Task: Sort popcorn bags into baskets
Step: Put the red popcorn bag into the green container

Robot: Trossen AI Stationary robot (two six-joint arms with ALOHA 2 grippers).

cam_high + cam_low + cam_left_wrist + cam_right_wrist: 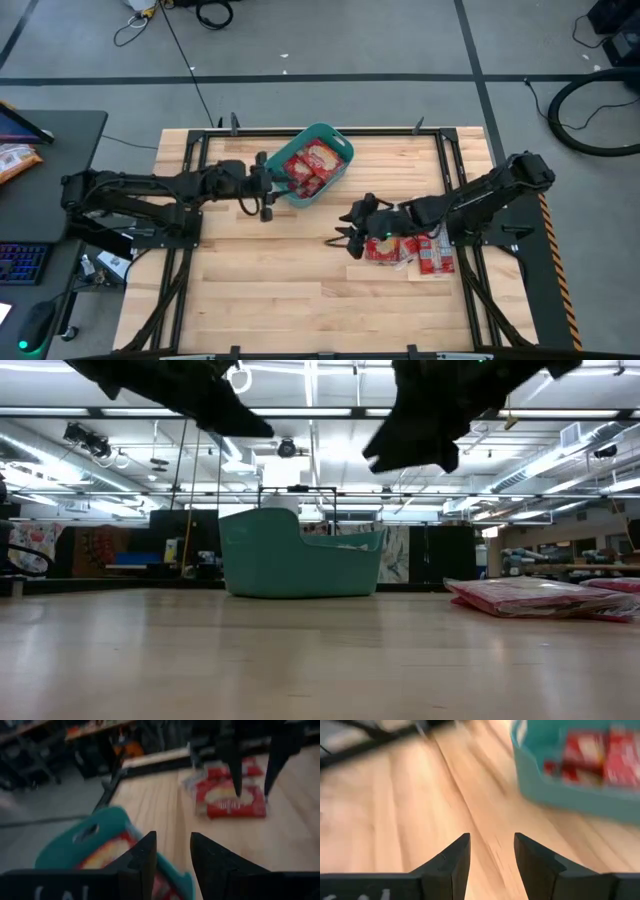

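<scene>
teal tub (338, 140) lies diagonally, tilted

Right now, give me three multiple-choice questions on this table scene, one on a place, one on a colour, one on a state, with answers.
1. Where do the loose flat red popcorn packets lie on the pale wooden table?
A. Beside the right gripper, on the table's right part
B. At the front left corner
C. Stacked on the tub's rim

2. What colour is the rounded plastic tub?
A. Yellow
B. Teal-blue
C. Black

3. How do the right gripper's fingers stand?
A. Clamped on a packet
B. Open, nothing between them
C. Clamped on the tub

Answers:
1 A: the high view shows the pile just beside the right gripper.
2 B: its teal wall shows in the high and low views.
3 B: the right wrist view shows a gap with bare wood between the fingers.
</scene>
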